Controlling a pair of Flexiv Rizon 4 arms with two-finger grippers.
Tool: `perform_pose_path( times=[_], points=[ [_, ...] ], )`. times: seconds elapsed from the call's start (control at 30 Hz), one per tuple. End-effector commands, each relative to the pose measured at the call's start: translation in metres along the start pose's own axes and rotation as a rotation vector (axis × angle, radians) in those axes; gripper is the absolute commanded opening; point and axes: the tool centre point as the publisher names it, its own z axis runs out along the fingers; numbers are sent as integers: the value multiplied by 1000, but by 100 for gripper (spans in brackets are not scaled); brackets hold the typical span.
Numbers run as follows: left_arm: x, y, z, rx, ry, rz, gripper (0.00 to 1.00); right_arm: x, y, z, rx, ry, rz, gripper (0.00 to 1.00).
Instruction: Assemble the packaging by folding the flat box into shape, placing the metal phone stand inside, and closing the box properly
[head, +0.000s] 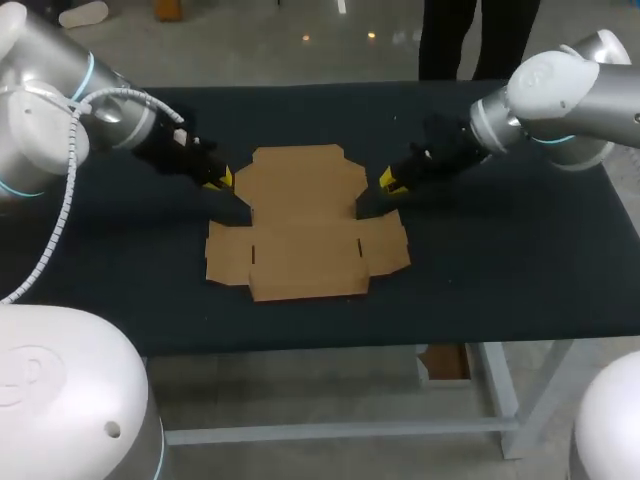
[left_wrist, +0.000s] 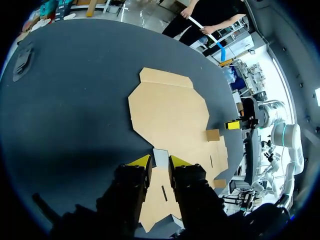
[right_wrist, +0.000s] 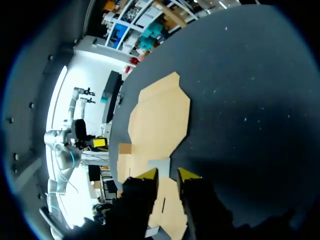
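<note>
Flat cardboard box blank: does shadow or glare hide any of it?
Head view: the flat brown cardboard box blank is evenly lit, no glare; small shadows sit under the left gripper and right gripper at its edges. Left wrist view: shadow darkens the black table beside the blank, not the cardboard. Right wrist view: likewise.

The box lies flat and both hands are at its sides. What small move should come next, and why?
The flat box lies unfolded, with the left hand and right hand open at its side notches; so probably ease both under the side edges to begin the first fold.
</note>
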Motion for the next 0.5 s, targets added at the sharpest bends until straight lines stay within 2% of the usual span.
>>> perform_pose_path(
  times=[0.03,0.07,0.13,0.17,0.2,0.23,0.3,0.37,0.5],
  points=[
    [-1,-1,-8,-4,0,-3,85,-5,2,-3,6,46,18,32],
    [-1,-1,-9,-2,0,-6,90,-6,2,-4,2,45,26,33],
    [-2,-2,-13,4,-8,-11,92,-8,2,-7,-4,42,37,48],
    [-3,-2,-14,5,-7,-14,96,-9,1,-10,-6,39,41,64],
    [-4,-1,-16,9,-14,-20,100,-9,1,-12,-6,40,41,73],
    [-6,-1,-18,11,-18,-24,100,-9,0,-15,-9,39,43,76],
    [-8,-2,-23,15,-19,-29,100,-8,0,-20,-18,26,44,93],
    [-10,-2,-27,20,-11,-39,100,-9,0,-25,-25,17,49,100],
    [-14,-4,-37,28,8,-55,100,-9,2,-30,-30,10,59,100]
  ],
)
